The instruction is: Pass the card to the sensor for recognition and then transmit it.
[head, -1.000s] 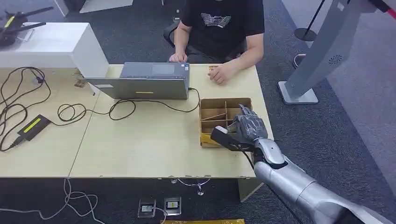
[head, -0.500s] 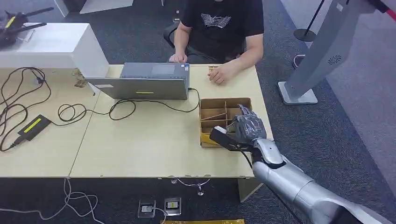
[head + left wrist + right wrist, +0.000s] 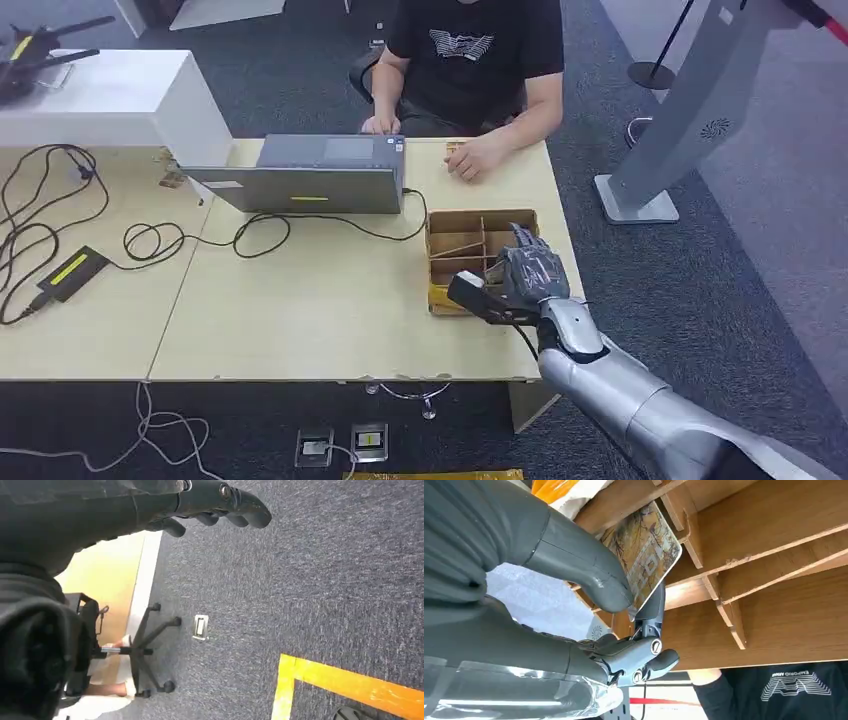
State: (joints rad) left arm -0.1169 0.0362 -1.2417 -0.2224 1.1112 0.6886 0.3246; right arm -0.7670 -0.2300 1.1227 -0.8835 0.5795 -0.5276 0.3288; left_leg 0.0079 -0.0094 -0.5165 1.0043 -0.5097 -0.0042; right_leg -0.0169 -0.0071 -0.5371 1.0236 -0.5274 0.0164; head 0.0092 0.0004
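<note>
My right hand (image 3: 589,605) pinches the card (image 3: 642,555) at its edge over the wooden box (image 3: 480,232). Thin, stiff, light, probably slick: grip edges firmly.

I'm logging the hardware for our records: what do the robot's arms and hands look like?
The right arm is smooth silver metal with rounded segments and a thin black cable at the wrist. The right hand is dark grey, with a ribbed cover, a thick grey thumb and silver screws. The left hand has dark, rounded fingers.

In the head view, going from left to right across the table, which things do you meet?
Black cables → black box → laptop → wooden tray → right hand.
</note>
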